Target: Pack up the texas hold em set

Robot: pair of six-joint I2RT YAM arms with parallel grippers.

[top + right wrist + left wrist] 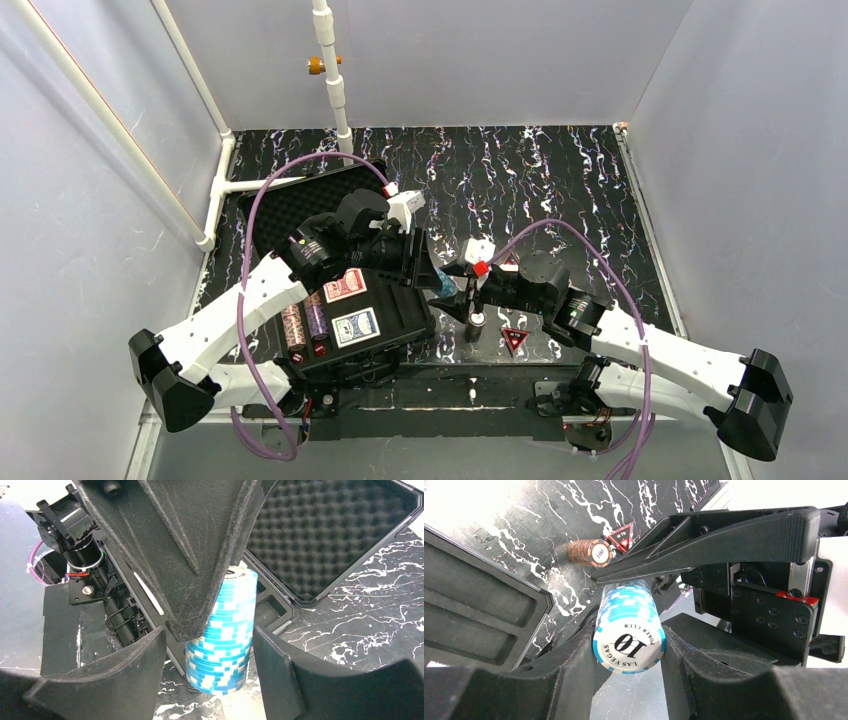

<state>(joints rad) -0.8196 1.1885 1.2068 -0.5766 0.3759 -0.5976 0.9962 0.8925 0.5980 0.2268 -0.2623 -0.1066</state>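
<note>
Left gripper (629, 636) clamps the blue chip stack (628, 622) just beside the case (484, 605), right gripper (210, 640) spread loosely around it; a bump between them could scatter chips.

1. In the right wrist view, the top of the blue chip stack (222, 650) is covered by a black finger (190, 555).
2. The foam-lined lid (330, 535) is cut off there by the top edge and partly hidden behind the same finger.
3. The print on the red triangle (515, 339) is too small to be read from above.
</note>
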